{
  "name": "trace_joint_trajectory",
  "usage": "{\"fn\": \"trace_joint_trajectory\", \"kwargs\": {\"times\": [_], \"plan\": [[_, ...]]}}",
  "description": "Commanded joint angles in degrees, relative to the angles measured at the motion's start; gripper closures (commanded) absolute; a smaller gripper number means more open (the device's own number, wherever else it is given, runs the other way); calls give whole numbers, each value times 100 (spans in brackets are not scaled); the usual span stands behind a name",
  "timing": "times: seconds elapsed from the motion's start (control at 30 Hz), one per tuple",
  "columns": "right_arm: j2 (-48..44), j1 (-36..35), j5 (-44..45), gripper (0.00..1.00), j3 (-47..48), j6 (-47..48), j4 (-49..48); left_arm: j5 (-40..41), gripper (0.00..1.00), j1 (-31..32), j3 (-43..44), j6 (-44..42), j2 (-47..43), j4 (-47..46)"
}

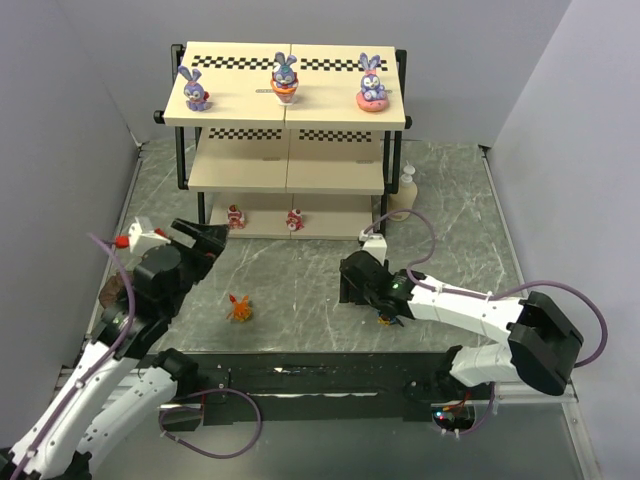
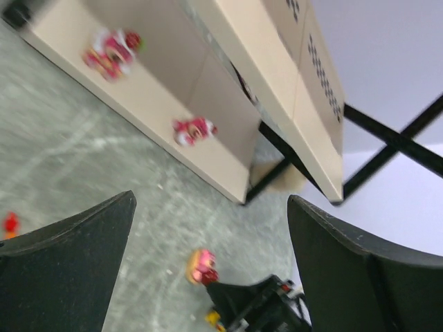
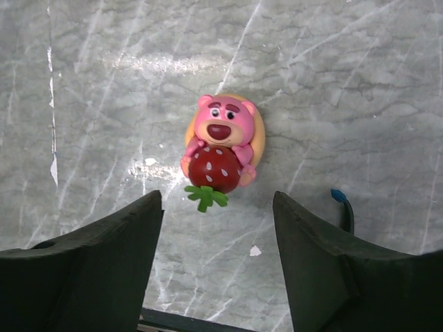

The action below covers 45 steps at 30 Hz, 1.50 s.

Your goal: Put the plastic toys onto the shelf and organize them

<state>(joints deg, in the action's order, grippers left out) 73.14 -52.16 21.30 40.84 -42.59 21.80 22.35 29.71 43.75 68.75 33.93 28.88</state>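
Observation:
Three purple-blue bunnies stand on the top board of the shelf. On its bottom board stand two red-pink figures, which the left wrist view also shows. An orange spiky toy lies on the table. A pink bear holding a strawberry lies flat on the table just ahead of my right gripper, which is open and holds nothing. A dark blue-yellow toy lies beside that arm. My left gripper is open, empty and raised, left of the shelf.
A cream pump bottle stands at the shelf's right foot. A red block and a white piece are parts of my left arm. Grey walls close in the marble table on three sides.

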Motion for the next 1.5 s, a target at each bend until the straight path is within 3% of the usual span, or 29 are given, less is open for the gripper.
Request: {"fn": "trace_joint_trajectory", "kwargs": {"times": [0.0, 0.2, 0.63, 0.77, 0.8, 0.97, 1.27, 1.47], "plan": [[130, -66, 102, 32, 319, -162, 35, 884, 4, -1, 283, -635, -264, 627], [367, -75, 102, 43, 503, -188, 113, 1280, 3, -1, 301, -898, -502, 759], [886, -101, 120, 47, 750, -250, 351, 1413, 4, -1, 231, -1057, -581, 698], [930, -92, 225, 65, 802, -276, 316, 1413, 4, -1, 213, -1083, -607, 662], [947, -92, 252, 76, 803, -250, 290, 1413, 4, -9, 213, -1083, -607, 662], [1035, -93, 524, 92, 978, -189, 219, 1430, 4, -1, 222, -1101, -625, 697], [1334, -22, 1086, 100, 1601, 75, 175, 1474, 4, -1, 240, -1136, -677, 742], [1571, 127, 1324, 100, 1988, 250, 114, 1421, 4, -1, 231, -1145, -678, 759]]}}
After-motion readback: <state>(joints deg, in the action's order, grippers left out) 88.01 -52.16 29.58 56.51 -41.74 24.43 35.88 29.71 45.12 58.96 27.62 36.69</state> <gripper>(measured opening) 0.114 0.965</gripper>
